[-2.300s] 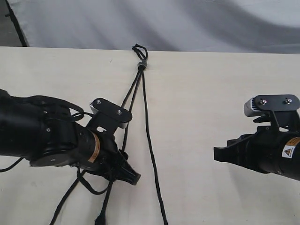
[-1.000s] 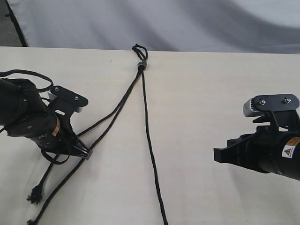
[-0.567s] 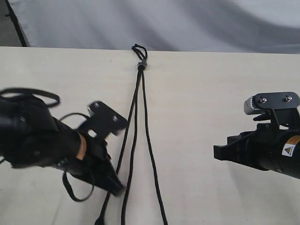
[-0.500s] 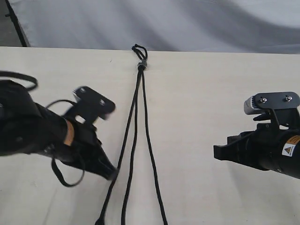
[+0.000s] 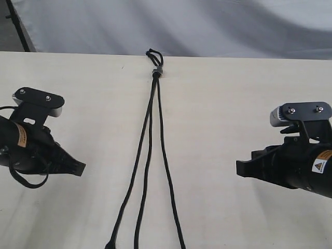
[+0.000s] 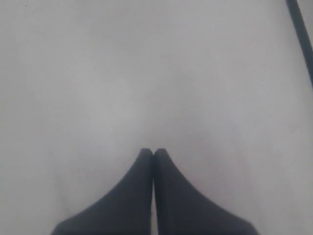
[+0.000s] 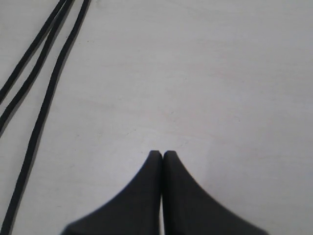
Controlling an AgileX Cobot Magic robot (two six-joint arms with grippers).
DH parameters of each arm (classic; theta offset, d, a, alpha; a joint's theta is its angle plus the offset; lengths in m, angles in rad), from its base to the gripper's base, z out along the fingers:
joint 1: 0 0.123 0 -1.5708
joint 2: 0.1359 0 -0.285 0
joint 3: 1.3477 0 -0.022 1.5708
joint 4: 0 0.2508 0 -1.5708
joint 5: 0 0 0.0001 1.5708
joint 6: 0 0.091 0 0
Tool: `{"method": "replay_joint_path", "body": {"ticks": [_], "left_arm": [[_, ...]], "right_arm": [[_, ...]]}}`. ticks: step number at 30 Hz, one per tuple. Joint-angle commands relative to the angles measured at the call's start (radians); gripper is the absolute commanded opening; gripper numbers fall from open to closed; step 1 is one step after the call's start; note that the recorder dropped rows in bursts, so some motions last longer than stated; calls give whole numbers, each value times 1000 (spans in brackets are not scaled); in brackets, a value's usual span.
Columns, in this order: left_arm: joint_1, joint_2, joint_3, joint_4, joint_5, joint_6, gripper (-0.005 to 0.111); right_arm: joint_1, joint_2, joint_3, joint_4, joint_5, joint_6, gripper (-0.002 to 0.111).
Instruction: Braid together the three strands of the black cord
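Note:
The black cord lies on the pale table, its short loop at the far edge and a small grey band joining three strands. The strands fan out toward the near edge: left strand, middle strand, right strand. They lie side by side, uncrossed. My left gripper sits well left of them, shut and empty; its wrist view shows shut fingertips and one strand at a corner. My right gripper hovers to the right, shut and empty, with three strands in its view.
The table's far edge meets a grey cloth backdrop. A black cable loop hangs under the left arm. Bare tabletop lies between the strands and the right gripper.
The left arm drew back to the left, away from the strands, which it had swept left and then back. The strands now lie straight and close together. The right arm has not moved.

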Motion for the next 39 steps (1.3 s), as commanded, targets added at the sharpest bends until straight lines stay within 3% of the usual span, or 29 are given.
{"method": "replay_joint_path", "body": {"ticks": [1, 7, 9, 13, 16, 26, 39], "left_arm": [[3, 2, 25, -15, -12, -7, 0], [3, 2, 32, -15, -16, -21, 0], [3, 2, 34, -15, -16, -21, 0], [3, 2, 67, -15, -31, -21, 0], [3, 2, 104, -15, -62, -28, 0], [3, 2, 136, -15, -126, -49, 0], [3, 2, 136, -15, -134, -49, 0]], "right_arm": [[62, 1, -50, -11, 64, 18, 0], [294, 63, -261, -4, 284, 26, 2], [375, 114, -331, -4, 324, 42, 11], [483, 227, -444, -4, 394, 69, 43], [534, 329, -515, -4, 427, 128, 52], [559, 584, -719, -15, 577, 136, 52], [499, 680, -735, -36, 621, 168, 49]]}}
